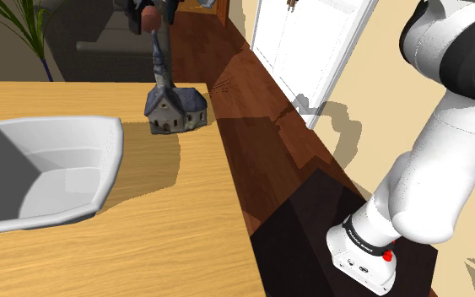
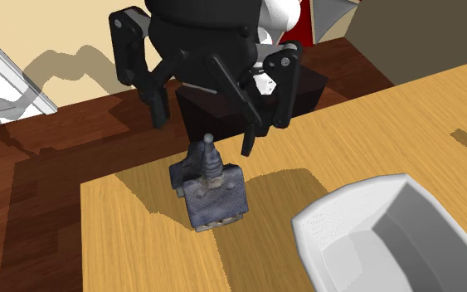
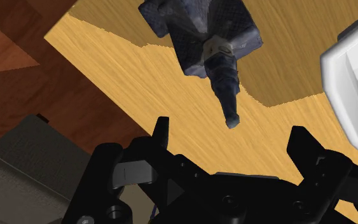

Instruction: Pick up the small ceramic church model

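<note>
The small church model (image 1: 176, 110) is dark blue-grey with a tall thin spire. It stands upright on the wooden table (image 1: 143, 245) near the table's right edge in the shoulder view. My black gripper (image 2: 207, 131) hangs open directly above the church (image 2: 213, 195). The spire's tip reaches up to about the level of the fingertips without touching them. In the wrist view the church (image 3: 199, 28) lies ahead of the gripper (image 3: 229, 135), its spire pointing back into the gap between the spread fingers. In the shoulder view the gripper (image 1: 149, 15) is cut by the top edge.
A large white angular bowl (image 1: 41, 169) sits on the table to the shoulder view's left of the church, also seen as the white bowl (image 2: 389, 236). Dark wooden floor (image 1: 261, 110) lies past the table edge, with a white door (image 1: 311, 51) beyond. The dark stand (image 1: 311, 236) is at lower right.
</note>
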{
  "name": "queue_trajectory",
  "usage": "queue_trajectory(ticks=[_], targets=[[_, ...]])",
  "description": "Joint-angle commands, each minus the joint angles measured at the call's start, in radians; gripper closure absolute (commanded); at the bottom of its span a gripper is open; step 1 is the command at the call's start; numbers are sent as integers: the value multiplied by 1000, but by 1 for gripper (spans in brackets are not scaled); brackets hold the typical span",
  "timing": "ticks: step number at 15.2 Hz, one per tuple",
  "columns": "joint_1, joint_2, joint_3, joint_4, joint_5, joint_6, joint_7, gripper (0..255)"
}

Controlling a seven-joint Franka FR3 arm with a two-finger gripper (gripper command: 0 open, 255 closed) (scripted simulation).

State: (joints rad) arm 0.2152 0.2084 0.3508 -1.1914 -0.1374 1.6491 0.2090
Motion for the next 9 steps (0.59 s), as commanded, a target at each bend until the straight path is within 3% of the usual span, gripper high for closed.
queue_trajectory(ticks=[1,6,7,9], targets=[[-3,-11,0,-43,4,33,1,0],[-13,-38,-2,-129,15,94,0,0],[-14,-39,-3,-131,15,96,-1,255],[-14,-40,-3,-134,16,97,-1,255]])
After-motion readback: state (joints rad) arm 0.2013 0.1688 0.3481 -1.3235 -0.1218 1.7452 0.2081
